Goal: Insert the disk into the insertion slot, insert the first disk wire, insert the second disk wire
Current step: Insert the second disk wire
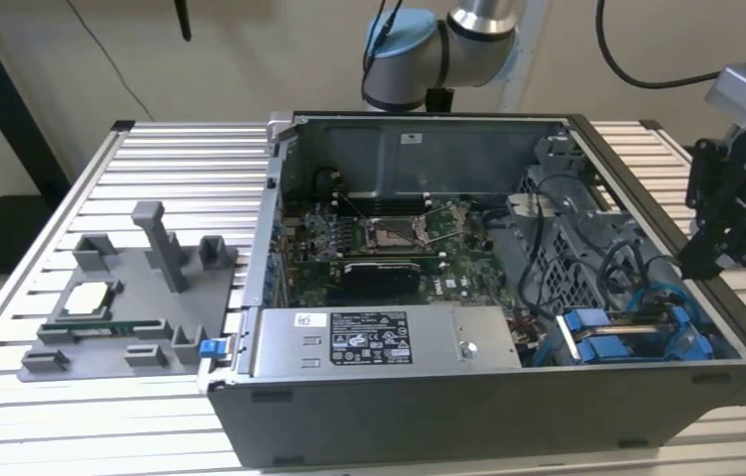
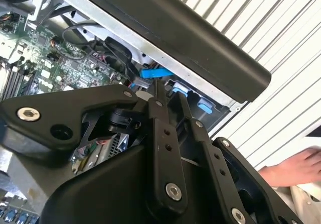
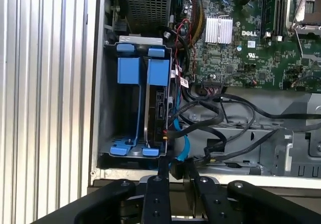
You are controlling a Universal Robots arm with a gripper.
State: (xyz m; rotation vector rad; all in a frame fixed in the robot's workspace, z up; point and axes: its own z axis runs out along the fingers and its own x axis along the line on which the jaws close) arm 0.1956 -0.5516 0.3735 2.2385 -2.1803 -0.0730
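Note:
The disk (image 3: 157, 83) stands on edge in its blue carrier, seated inside the grey insertion slot (image 3: 106, 108) at the case's corner. In the exterior view the blue carriers (image 1: 622, 335) show at the case's near right corner. A blue disk wire (image 3: 182, 142) runs along the disk's side to a black connector between my fingertips. My gripper (image 3: 176, 164) is opening around that connector, just outside the case wall and level with the disk's end. The second wrist view shows the blue wire (image 2: 155, 73) beside the fingertips (image 2: 168, 91). From outside, the gripper (image 1: 709, 266) hangs over the case's right rim.
A second blue carrier (image 3: 128, 71) sits beside the disk. Loose black cables (image 3: 225, 121) cross the case floor near the motherboard (image 3: 251, 38). The labelled power-supply box (image 1: 373, 339) fills the front. A person's hand (image 2: 293, 168) rests on the slatted table. A grey fixture (image 1: 135, 297) stands at the exterior view's left.

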